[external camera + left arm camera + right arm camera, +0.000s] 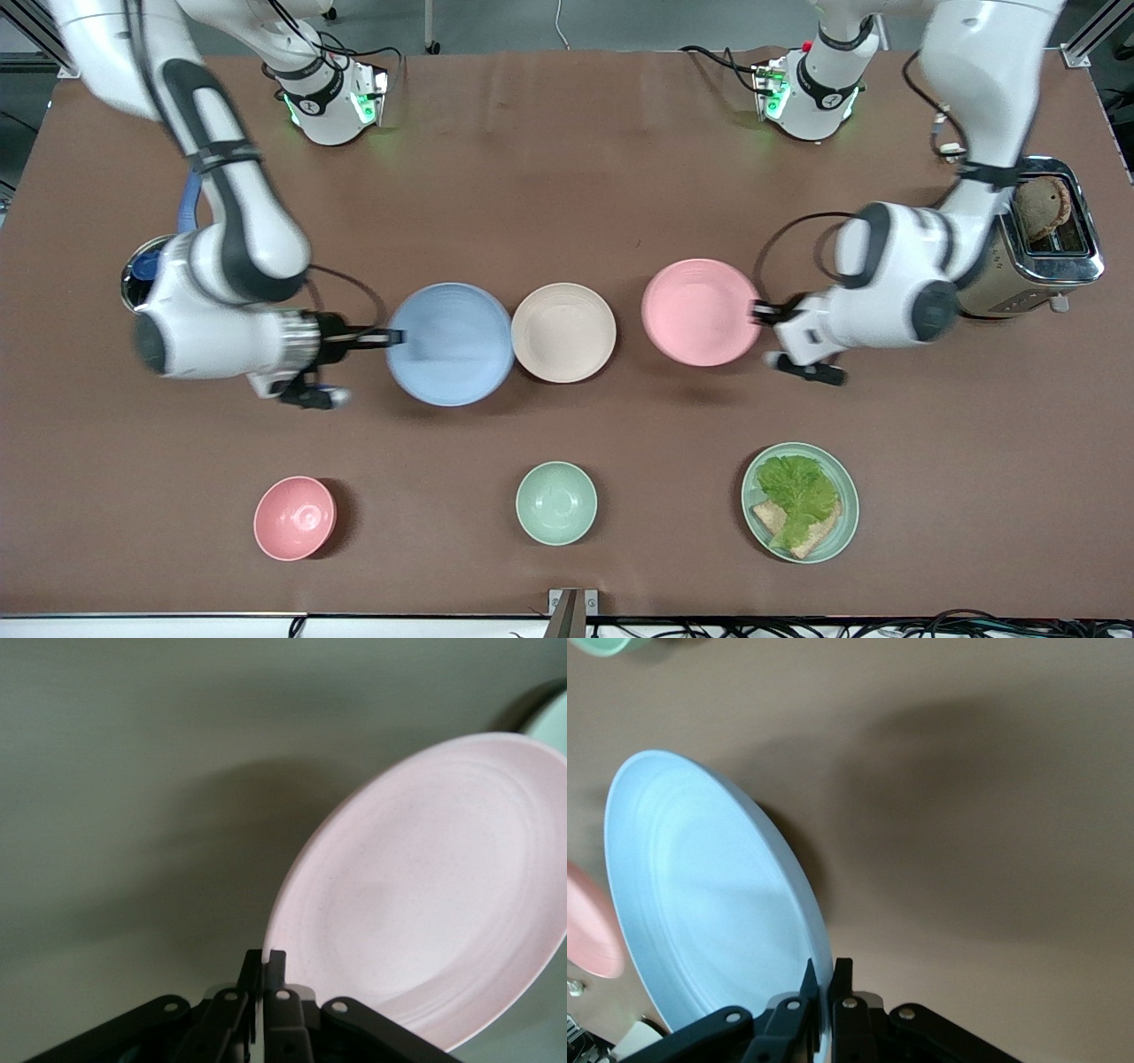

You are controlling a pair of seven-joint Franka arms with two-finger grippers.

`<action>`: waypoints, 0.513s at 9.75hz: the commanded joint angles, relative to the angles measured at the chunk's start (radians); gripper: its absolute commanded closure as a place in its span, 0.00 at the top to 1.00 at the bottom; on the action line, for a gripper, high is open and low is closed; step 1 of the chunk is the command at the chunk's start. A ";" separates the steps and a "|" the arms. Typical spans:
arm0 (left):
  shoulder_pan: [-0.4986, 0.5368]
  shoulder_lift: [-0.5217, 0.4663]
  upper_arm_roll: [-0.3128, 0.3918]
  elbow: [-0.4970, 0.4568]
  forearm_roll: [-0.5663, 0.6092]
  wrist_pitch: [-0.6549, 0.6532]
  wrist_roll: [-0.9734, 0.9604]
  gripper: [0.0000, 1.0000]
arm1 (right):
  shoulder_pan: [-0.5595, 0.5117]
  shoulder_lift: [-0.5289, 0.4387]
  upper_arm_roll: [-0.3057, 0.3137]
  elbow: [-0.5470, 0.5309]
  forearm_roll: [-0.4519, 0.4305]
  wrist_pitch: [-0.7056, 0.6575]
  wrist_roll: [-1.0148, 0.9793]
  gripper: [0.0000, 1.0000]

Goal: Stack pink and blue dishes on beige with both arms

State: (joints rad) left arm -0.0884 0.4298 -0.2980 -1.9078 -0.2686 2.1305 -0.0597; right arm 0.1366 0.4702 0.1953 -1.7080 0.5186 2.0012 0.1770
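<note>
The beige plate (563,332) rests on the table's middle. My right gripper (394,337) is shut on the rim of the light blue plate (450,344) (709,895), holding it lifted above the table beside the beige plate, toward the right arm's end. My left gripper (758,311) is shut on the rim of the pale pink plate (700,311) (434,895), also raised over the table, beside the beige plate toward the left arm's end. In each wrist view the fingers pinch the plate's edge.
Nearer the front camera stand a small pink bowl (295,517), a mint green bowl (555,502) and a mint green plate (833,523) with lettuce and bread. A toaster (1045,239) stands at the left arm's end, a saucepan at the right arm's end.
</note>
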 commanded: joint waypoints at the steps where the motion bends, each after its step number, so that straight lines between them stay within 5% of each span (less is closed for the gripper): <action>1: -0.030 0.113 -0.110 -0.002 0.133 0.147 -0.298 0.01 | 0.049 -0.005 0.044 -0.088 -0.014 0.147 0.052 0.02; 5: -0.083 0.256 -0.205 0.131 0.369 0.203 -0.674 0.01 | 0.057 0.001 0.079 -0.137 -0.012 0.220 0.053 0.02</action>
State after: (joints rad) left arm -0.1515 0.6070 -0.5005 -1.8386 0.0206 2.3282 -0.6421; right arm 0.2099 0.4832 0.2422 -1.8147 0.5098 2.1882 0.2256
